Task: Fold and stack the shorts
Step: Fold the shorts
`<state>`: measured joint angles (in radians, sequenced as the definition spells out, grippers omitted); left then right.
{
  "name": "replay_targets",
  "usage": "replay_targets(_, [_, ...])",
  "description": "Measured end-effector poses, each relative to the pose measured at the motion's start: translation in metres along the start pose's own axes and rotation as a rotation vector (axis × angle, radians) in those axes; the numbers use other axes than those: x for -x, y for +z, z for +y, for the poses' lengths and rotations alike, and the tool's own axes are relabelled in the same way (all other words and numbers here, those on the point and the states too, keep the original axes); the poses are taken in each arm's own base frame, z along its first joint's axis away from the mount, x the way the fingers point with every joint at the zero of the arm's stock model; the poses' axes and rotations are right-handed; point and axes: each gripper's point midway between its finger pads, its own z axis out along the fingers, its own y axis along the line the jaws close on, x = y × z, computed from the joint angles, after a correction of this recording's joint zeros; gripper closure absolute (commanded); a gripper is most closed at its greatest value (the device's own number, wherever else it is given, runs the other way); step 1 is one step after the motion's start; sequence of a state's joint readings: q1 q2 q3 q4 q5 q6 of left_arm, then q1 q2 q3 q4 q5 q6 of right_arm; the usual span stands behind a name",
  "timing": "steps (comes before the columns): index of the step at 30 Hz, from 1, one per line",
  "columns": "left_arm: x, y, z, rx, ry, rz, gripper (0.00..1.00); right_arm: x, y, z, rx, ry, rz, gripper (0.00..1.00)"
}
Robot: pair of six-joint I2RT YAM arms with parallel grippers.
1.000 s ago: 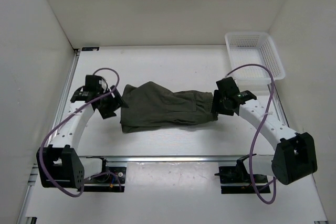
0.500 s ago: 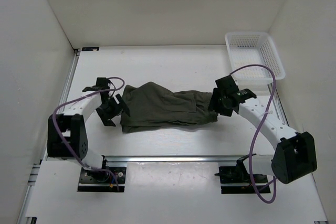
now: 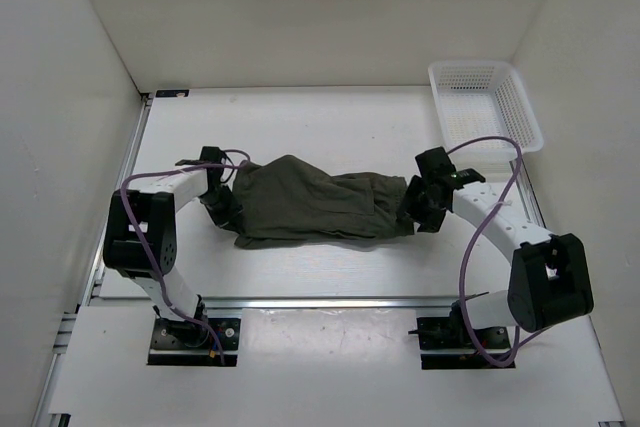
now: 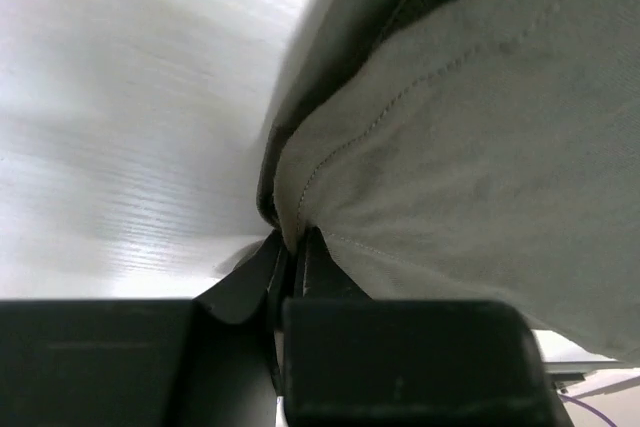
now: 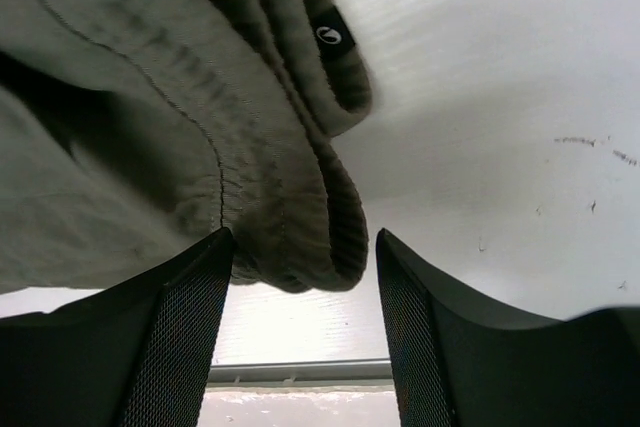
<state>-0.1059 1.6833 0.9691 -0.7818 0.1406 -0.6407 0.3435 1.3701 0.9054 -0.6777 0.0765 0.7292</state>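
- Two grippers, one at each end of the shorts (image 3: pixel 315 209).
- Left gripper (image 4: pixel 290 265): jaws almost together, pinching a stitched edge of the shorts. The cloth runs straight into the gap between the fingers (image 4: pixel 245 292).
- In the left wrist view the cloth spreads up and to the right from the pinch and fills most of the frame. Bare table (image 4: pixel 120 127) shows to the left of it.
- From the top view, the left gripper (image 3: pixel 228 205) sits at the shorts' left end, touching the cloth, low over the table.
- Right gripper (image 5: pixel 300 239): jaws wide apart, gripping nothing. The rolled waistband (image 5: pixel 300 197) sits in the gap between the fingers (image 5: pixel 175 327). Cannot tell if the pads touch it.
- Small black tag (image 5: pixel 327 34) on the waistband, just beyond the fingertips.
- From the top view, the right gripper (image 3: pixel 418 209) is at the shorts' right end, against the cloth.
- Shorts lie rumpled, stretched left to right across the middle of the table (image 3: pixel 330 127), between the two grippers. The left part is wider, narrowing toward the right.
- Cannot tell if either end is lifted off the table.
- White basket (image 3: pixel 485 107) at the far right corner, well apart from the shorts, beyond the right gripper.
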Motion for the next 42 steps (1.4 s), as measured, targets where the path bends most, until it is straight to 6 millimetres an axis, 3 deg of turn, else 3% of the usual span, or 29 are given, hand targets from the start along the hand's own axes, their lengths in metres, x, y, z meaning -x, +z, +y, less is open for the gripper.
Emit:
replay_targets(4, [0.0,0.0,-0.004,-0.002,0.013,-0.009,0.9,-0.012,0.006,-0.006,-0.01,0.064,0.042,0.36])
replay_targets(8, [0.0,-0.001,-0.004,-0.002,0.017,-0.013,0.9,-0.023,0.011,-0.005,0.01,0.141,0.082,0.44])
replay_targets(9, [0.0,-0.001,-0.004,-0.001,0.019,-0.014,0.9,-0.024,0.012,-0.003,0.016,0.155,0.088,0.59])
replay_targets(13, [0.0,-0.005,-0.004,0.002,0.025,-0.028,0.9,-0.022,0.012,0.002,0.038,0.212,0.084,1.0])
replay_targets(19, [0.005,-0.023,-0.004,0.015,0.032,-0.061,0.9,-0.01,0.0,0.005,0.064,0.229,0.015,1.0])
replay_targets(22, [0.012,-0.035,-0.009,0.005,0.055,-0.089,0.53,0.007,-0.014,0.012,0.082,0.216,-0.049,1.0])
replay_targets(23, [0.015,-0.038,-0.012,0.001,0.063,-0.098,0.5,0.014,-0.019,0.016,0.094,0.209,-0.07,1.0])
replay_targets(28, [0.023,-0.043,-0.017,-0.007,0.083,-0.116,0.5,0.041,-0.037,0.034,0.14,0.18,-0.147,1.0])
replay_targets(30, [0.022,-0.041,-0.015,0.004,0.085,-0.109,0.47,0.041,-0.036,0.033,0.136,0.175,-0.145,1.0])
replay_targets(31, [0.022,-0.04,-0.014,0.008,0.086,-0.105,0.4,0.04,-0.035,0.033,0.133,0.173,-0.141,1.0])
replay_targets(35, [0.022,-0.036,-0.012,0.023,0.084,-0.097,0.4,0.039,-0.033,0.032,0.125,0.172,-0.135,1.0])
replay_targets(36, [0.022,-0.034,-0.011,0.028,0.082,-0.094,0.32,0.038,-0.032,0.031,0.123,0.172,-0.133,1.0])
replay_targets(38, [0.021,-0.029,-0.008,0.04,0.08,-0.086,0.27,0.037,-0.031,0.03,0.118,0.17,-0.129,1.0])
replay_targets(42, [0.011,-0.014,0.003,0.072,0.066,-0.048,0.31,0.037,-0.031,0.029,0.118,0.168,-0.129,1.0])
